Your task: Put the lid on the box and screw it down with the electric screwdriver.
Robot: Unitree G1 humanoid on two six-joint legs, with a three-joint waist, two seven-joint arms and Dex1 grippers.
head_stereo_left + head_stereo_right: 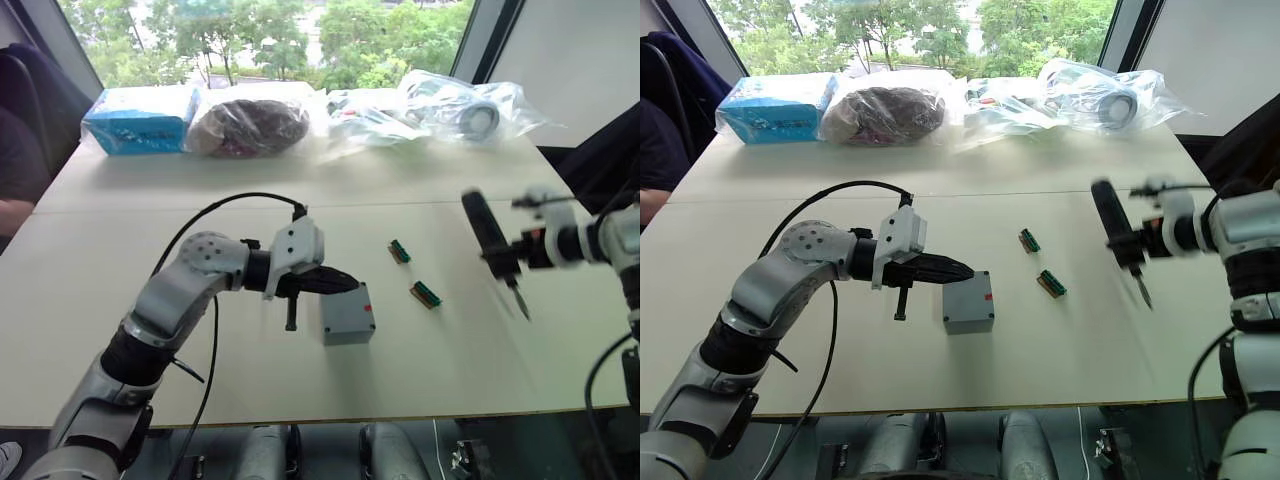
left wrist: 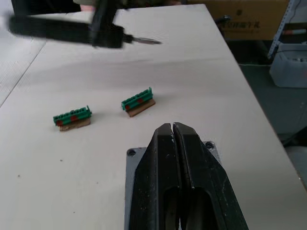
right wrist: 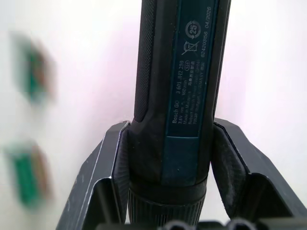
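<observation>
The left gripper (image 2: 172, 132), fingers pressed together, covers most of the box (image 2: 130, 158) top in the left wrist view; whether the lid sits there cannot be determined. The electric screwdriver (image 2: 72, 31) is motion-blurred, its rear just inside the frame edge. Both green connector strips (image 3: 26, 179) appear smeared in the right wrist view.

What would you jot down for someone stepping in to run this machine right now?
Left gripper: fingers shut, empty, tips over the box.
Right gripper: clamped on the electric screwdriver, held in the air off to the right, bit pointing down.
The lid appears to sit already on the box, mid-table; two green connector strips lie beside it.
Done: lid seemingly placed, screwdriver picked up.
Left: bring the bit to the corner holes and drive the screws.
</observation>
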